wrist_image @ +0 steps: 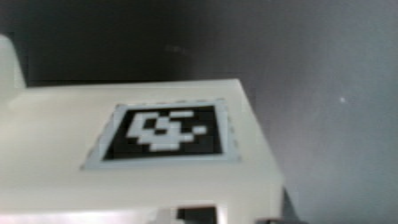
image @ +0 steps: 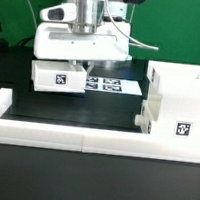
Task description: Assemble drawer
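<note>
One casing (image: 178, 107), two trays (image: 58, 77) (image: 143, 123), the second perhaps partly hidden.

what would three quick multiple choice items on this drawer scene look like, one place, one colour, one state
1. In the exterior view, the casing stands on which side?
A left
B right
C centre

2. The mat is which colour?
A black
B white
C red

3. The tray under the claw is:
A inside the casing
B apart from the casing
C on the rail

Answers:
1 B, it fills the exterior view's right.
2 A, dark surface inside the white rail.
3 B, mat and the marker board show between them.
</note>
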### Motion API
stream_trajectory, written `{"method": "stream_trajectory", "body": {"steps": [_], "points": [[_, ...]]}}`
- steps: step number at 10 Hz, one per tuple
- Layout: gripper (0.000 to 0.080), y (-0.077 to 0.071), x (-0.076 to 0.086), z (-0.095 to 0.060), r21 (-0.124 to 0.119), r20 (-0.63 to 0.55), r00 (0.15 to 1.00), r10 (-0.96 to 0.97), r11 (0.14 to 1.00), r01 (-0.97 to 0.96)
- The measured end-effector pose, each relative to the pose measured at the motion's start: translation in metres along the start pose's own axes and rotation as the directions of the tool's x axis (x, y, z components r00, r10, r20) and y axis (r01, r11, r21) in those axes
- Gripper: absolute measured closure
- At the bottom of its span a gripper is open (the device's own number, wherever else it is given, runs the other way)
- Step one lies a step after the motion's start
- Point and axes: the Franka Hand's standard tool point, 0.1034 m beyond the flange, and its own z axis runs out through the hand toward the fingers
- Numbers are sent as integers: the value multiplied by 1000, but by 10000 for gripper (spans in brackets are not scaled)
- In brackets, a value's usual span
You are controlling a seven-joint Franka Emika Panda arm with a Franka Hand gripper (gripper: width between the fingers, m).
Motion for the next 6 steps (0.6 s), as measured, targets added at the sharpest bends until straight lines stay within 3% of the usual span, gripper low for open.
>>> {"method": "stream_trajectory", "body": {"steps": [4,6], "points": [[758,-29,54,-12,55,28,996,-83,995,81],[758,-38,76,-19,62,24,994,-106,993,104]]}}
